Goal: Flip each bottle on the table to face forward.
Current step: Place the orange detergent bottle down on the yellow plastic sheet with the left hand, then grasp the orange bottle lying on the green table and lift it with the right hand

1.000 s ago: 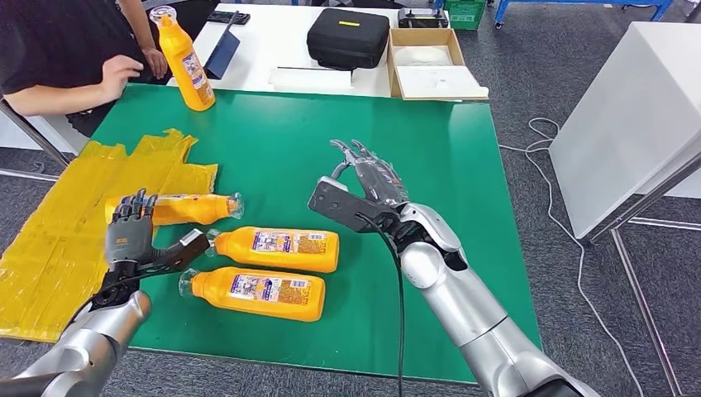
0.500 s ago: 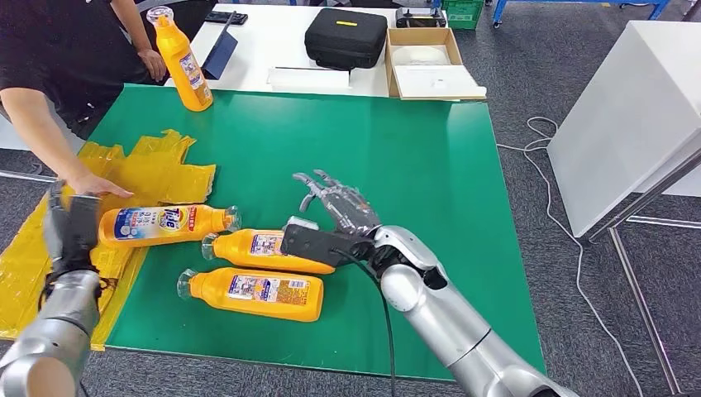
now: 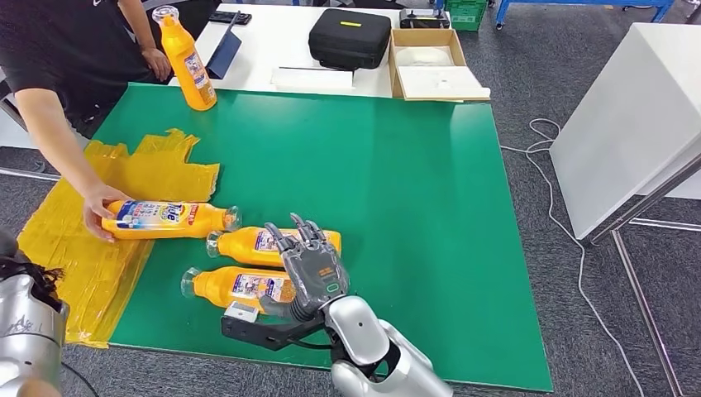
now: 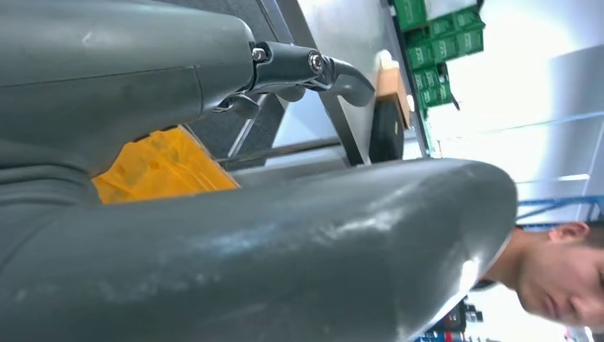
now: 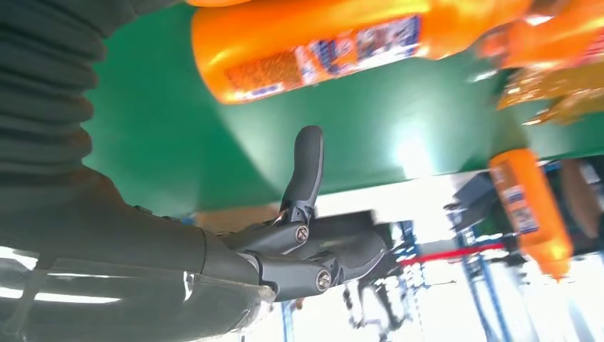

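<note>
The right hand (image 3: 310,266) reaches over the nearest bottle (image 3: 240,288), fingers spread, holding nothing. The standing bottle (image 3: 187,59) is at 11 o'clock. The left wrist view shows the left hand (image 4: 299,68); I cannot tell its state.

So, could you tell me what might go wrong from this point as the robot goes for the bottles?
The right hand hovers over two lying bottles side by side, the nearest bottle and the middle bottle; reaching for one may knock or roll the other. A person's hand rests on the far bottle, close to the work area, so contact is possible. Round bottles could roll on the green table towards its near edge.
</note>
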You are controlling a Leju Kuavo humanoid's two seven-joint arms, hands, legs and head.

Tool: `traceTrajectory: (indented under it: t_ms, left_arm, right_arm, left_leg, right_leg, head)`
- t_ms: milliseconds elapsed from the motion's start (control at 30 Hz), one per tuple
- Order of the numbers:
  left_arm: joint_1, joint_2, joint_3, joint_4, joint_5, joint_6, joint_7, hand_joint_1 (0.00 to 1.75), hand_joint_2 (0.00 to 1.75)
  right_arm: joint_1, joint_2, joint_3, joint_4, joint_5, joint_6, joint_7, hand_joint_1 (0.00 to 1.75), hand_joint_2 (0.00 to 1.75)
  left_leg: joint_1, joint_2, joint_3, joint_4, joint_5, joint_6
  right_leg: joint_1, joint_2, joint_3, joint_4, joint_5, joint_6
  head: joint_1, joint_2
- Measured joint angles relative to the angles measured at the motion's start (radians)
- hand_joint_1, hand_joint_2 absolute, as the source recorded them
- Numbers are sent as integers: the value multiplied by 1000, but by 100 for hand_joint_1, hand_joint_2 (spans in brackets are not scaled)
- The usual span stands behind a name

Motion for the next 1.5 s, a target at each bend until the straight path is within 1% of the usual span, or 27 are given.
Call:
traceTrajectory:
  t_ms: [100, 200, 367, 533, 733, 1100, 1333, 1500]
  left_arm:
    - [-8, -11, -29, -12, 3, 14, 9, 0, 0]
    - [-23, -22, -48, -13, -5, 25, 16, 0, 0]
    - [-50, -37, -63, -13, -17, 36, 25, 0, 0]
    - [-57, -47, -70, -13, -17, 37, 26, 0, 0]
    - [-73, -52, -71, -13, -37, 41, 38, 0, 0]
    - [-104, -52, -52, -13, -52, 31, 49, 0, 0]
    - [-104, -59, -32, -21, -62, 13, 57, 0, 0]
    - [-97, -65, -10, -49, -68, -4, 70, 0, 0]
  right_arm:
    - [29, 9, 2, 6, 77, -9, 44, 0, 175]
    - [54, 17, 2, 27, 114, -13, 72, 0, 175]
    - [78, 30, 2, 83, 120, -13, 83, 0, 175]
    - [83, 37, 2, 114, 118, -12, 83, 0, 175]
    - [69, 57, 1, 201, 72, -12, 49, 0, 175]
    - [-25, 121, -9, 389, 1, -4, 2, 0, 175]
    - [-58, 144, -1, 440, -74, 12, 8, 0, 175]
    - [-64, 148, 14, 453, -87, 23, 13, 0, 175]
  left_leg:
    - [0, 0, 0, 0, 0, 0]
    - [0, 1, 1, 1, 0, 0]
    - [0, 1, 1, 1, 0, 0]
    - [1, 1, 1, 1, 0, 0]
    - [1, 1, 1, 0, 0, 0]
    - [1, 1, 3, 0, 0, 0]
    - [1, 2, 4, 0, 0, 0]
    - [1, 2, 6, 0, 0, 0]
  right_leg:
    - [0, 0, 0, 0, 0, 0]
    - [0, 0, 1, 0, 1, 1]
    - [0, 0, 1, 0, 1, 0]
    - [0, 1, 0, 0, 1, 0]
    - [0, 1, 1, 0, 1, 0]
    - [0, 1, 2, 0, 1, 0]
    - [0, 1, 4, 0, 1, 0]
    - [-1, 1, 5, 0, 1, 0]
  head:
    - [0, 0]
    - [0, 0]
    - [0, 0]
    - [0, 0]
    - [0, 0]
    - [0, 0]
    - [0, 0]
    - [0, 0]
